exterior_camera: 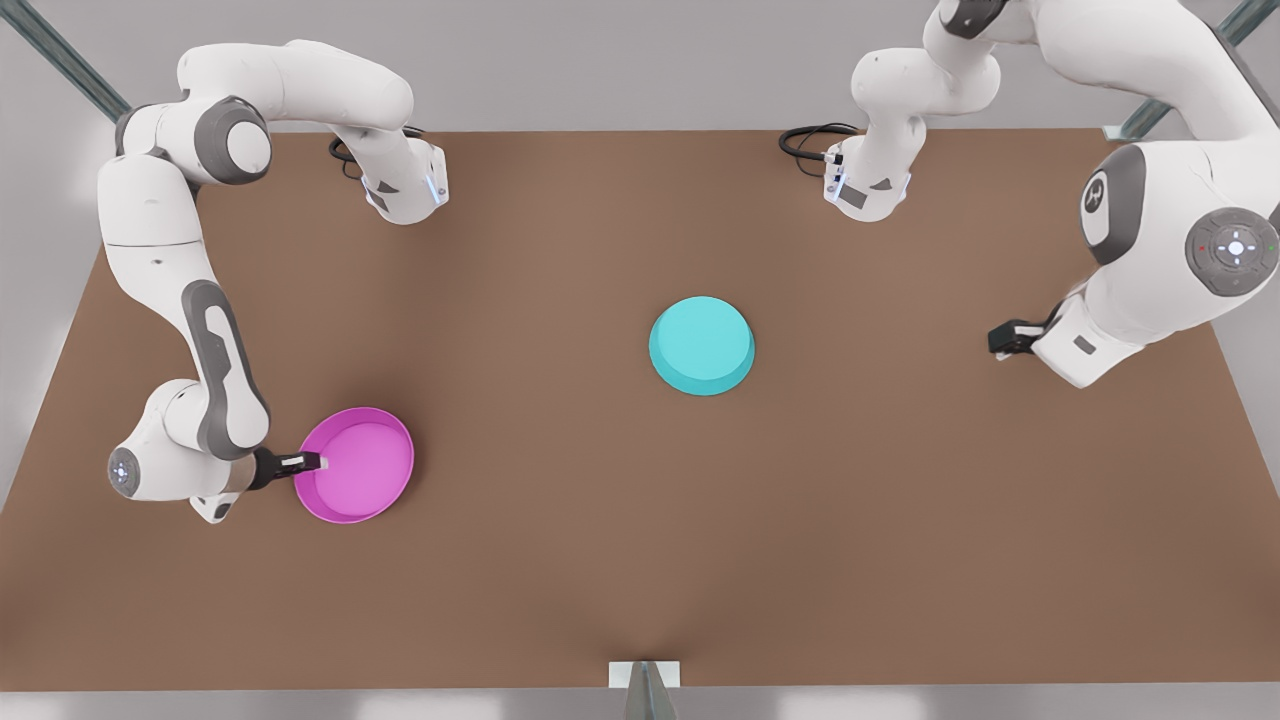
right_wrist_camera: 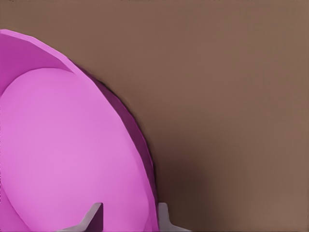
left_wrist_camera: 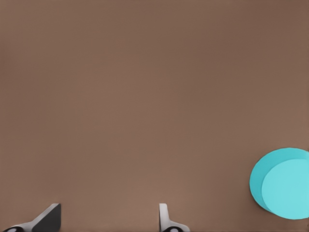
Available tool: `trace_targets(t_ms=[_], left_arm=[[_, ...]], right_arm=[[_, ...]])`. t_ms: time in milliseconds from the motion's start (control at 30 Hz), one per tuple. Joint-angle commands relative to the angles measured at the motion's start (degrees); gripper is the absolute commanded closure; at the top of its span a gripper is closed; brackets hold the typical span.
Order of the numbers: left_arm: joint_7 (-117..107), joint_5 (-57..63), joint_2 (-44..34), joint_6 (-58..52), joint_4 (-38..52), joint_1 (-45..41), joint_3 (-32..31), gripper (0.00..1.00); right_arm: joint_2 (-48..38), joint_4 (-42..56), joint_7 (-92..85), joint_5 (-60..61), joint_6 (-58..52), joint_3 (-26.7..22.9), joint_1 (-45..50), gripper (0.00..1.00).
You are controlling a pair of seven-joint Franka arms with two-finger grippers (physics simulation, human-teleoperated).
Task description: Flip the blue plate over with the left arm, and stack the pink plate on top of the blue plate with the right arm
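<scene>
Front view, from where I sit at the controls: the right hand (exterior_camera: 318,461) is at the pink plate (exterior_camera: 358,465), on the front view's left side of the brown surface (exterior_camera: 560,520). Its fingers straddle the plate's near rim, one inside the dish and one outside. In the right wrist view the two finger tips (right_wrist_camera: 94,217) stand either side of the pink plate's (right_wrist_camera: 67,150) wall, but I cannot tell whether they are pressing the rim or merely standing beside it.

The left hand (exterior_camera: 1005,340) hangs on the front view's right, well apart from the blue plate (exterior_camera: 701,345), which lies near the middle of the surface. In the left wrist view I see its fingers (left_wrist_camera: 166,220) spread wide with nothing between them except the bare surface (left_wrist_camera: 145,96), and the blue plate (left_wrist_camera: 282,183) off to one side.

The blue plate is a round, shallow turquoise dish, smooth and glossy. It lies upside down, its flat lighter base facing up and the darker wall flaring outward down to the rim on the surface. The pink plate is the same round shape, magenta outside with a paler pink interior, resting open side up. The surface is matte, uniformly brown and flat. The two plates lie well apart.
</scene>
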Motion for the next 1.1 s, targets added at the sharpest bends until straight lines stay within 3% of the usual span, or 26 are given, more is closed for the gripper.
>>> trace_targets(t_ms=[0, 533, 733, 1067], left_arm=[[0.01, -1.25, 0.08, 0.0, 0.0, 0.07, 0.0, 0.0], [0.01, -1.6, 0.25, -0.09, 0.0, 0.25, 0.0, 0.0], [0.01, -1.6, 0.25, -0.17, 0.0, 0.25, 0.0, 0.0], [0.01, -1.6, 0.34, -0.26, 0.0, 0.25, 0.0, 0.0]], right_arm=[[0.0, 0.0, 0.0, 0.0, 0.0, 0.0, 0.0, 0.52], [0.26, 0.0, 0.0, 0.09, 0.0, 0.0, 0.08, 0.54], [0.26, -0.09, 0.0, 0.27, -0.09, 0.0, 0.08, 0.66], [0.26, -0.09, 0.0, 0.35, -0.09, 0.0, 0.26, 0.68]])
